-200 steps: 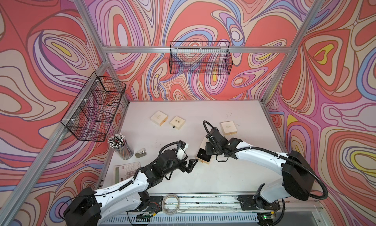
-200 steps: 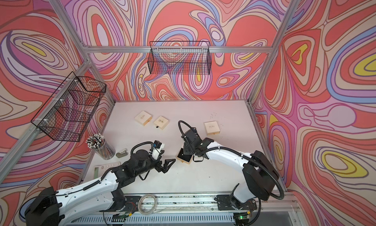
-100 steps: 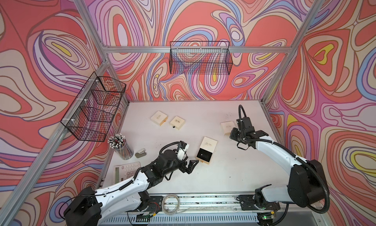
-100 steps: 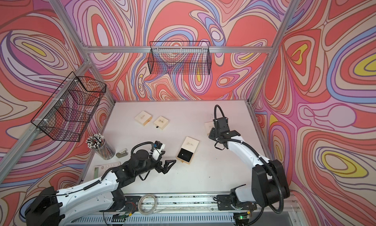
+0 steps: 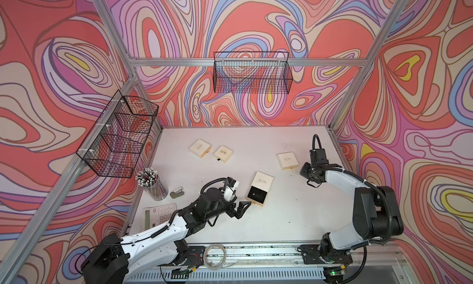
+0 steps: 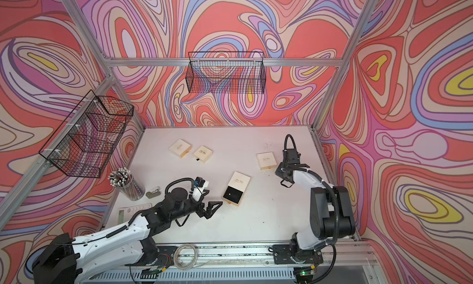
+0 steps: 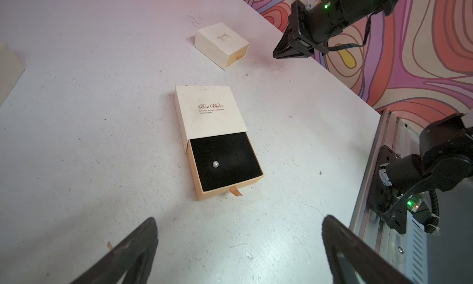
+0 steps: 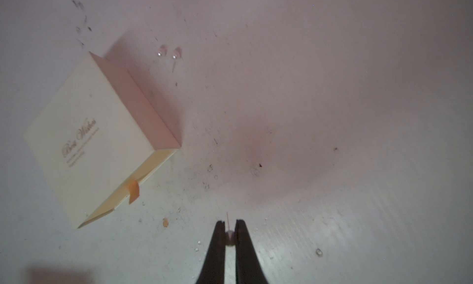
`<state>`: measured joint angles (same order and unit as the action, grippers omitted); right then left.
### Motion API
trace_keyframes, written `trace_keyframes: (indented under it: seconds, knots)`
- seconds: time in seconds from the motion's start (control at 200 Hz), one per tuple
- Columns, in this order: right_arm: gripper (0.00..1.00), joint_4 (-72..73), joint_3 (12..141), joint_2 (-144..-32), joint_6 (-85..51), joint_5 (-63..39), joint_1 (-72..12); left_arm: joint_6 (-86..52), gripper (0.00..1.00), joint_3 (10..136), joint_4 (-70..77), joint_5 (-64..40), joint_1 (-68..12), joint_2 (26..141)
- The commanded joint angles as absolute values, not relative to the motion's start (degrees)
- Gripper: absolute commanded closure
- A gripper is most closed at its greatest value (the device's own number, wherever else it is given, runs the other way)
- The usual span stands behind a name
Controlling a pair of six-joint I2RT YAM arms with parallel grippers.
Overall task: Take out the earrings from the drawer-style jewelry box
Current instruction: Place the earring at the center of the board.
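Right arm (image 5: 340, 178) retracted, earring (image 8: 229, 238) in jaws

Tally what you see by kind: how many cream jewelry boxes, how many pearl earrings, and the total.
Cream jewelry boxes: 4
Pearl earrings: 4 (one in the open drawer at, two on the table at and, one in the right gripper)
Total: 8
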<state>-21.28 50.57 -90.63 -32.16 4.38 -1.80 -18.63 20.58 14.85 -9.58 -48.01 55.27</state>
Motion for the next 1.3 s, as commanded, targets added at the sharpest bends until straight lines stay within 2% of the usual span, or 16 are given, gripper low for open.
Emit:
trace_keyframes:
  seconds: [0.0,0.841,1.032,1.297]
  knots:
    - [0.96,-19.37,53.24,-93.33,-31.29,4.50,-0.93,-18.43,0.00,21.51,16.35,-10.45,-48.01,55.38]
    - [0.96,-18.73,56.76,-102.55,-29.53,6.39,1.12,-18.37,0.00,21.70,16.79,-10.46,-48.05,56.60]
    - [0.94,-18.79,57.04,-103.61,-29.34,5.90,1.25,-18.41,0.00,21.73,16.95,-10.54,-48.06,56.78]
    - [0.86,-18.85,56.95,-103.71,-29.18,5.31,1.19,-18.37,0.00,21.68,16.95,-10.46,-48.05,56.78]
